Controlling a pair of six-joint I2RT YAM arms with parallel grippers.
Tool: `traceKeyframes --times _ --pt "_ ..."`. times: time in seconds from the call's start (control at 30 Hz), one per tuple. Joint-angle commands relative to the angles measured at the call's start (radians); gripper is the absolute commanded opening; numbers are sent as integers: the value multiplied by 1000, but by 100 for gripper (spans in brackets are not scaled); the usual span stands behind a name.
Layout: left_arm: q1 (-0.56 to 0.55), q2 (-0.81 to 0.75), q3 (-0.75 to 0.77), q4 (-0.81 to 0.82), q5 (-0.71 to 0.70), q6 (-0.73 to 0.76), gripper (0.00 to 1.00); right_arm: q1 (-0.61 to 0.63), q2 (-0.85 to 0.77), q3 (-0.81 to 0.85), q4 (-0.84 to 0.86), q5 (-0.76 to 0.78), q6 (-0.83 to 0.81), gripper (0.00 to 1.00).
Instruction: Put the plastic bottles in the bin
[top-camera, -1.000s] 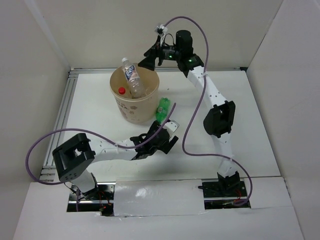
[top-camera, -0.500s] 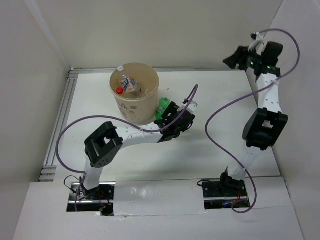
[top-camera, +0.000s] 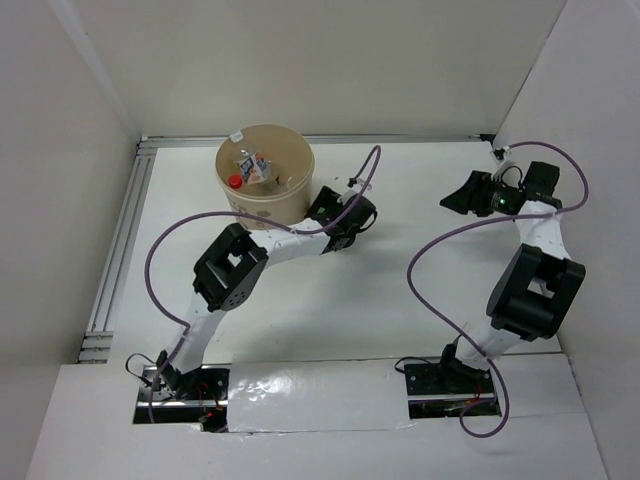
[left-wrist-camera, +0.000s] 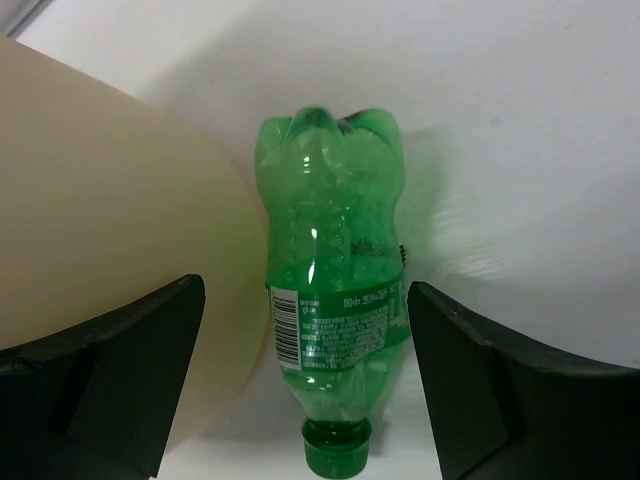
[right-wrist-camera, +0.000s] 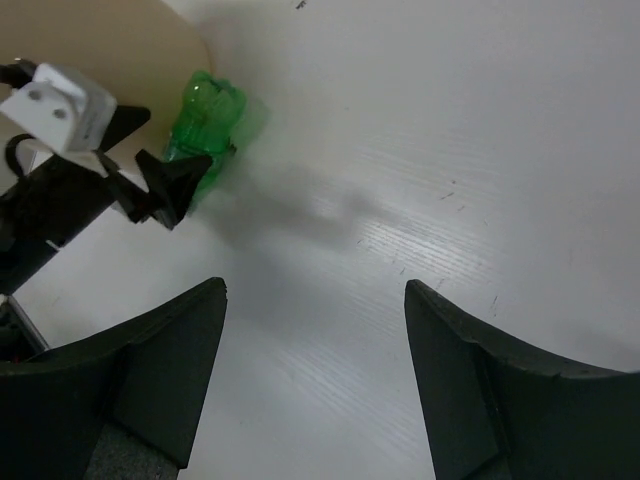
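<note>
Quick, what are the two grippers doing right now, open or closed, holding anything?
Left gripper: open, either side of the green bottle, not gripping it.
Right gripper: open, empty.

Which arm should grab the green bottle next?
The left one. Its open gripper is already right over the green bottle, with a finger on each side, next to the bin. The right gripper is open too, but far from the bottle.
</note>
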Motion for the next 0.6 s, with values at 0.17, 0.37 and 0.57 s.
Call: traceKeyframes --times 0.17,0.37,0.57 --pt "21 107 34 -88 34 -71 83 -28 -88 -39 -5 -78 -36 79" --pt "-18 54 0 -86 97 -105 32 -28 -98 -57 -5 -96 -36 75" --pt "-83 -291 -25 24 184 -48 11 102 -117 -100 -54 6 -141 0"
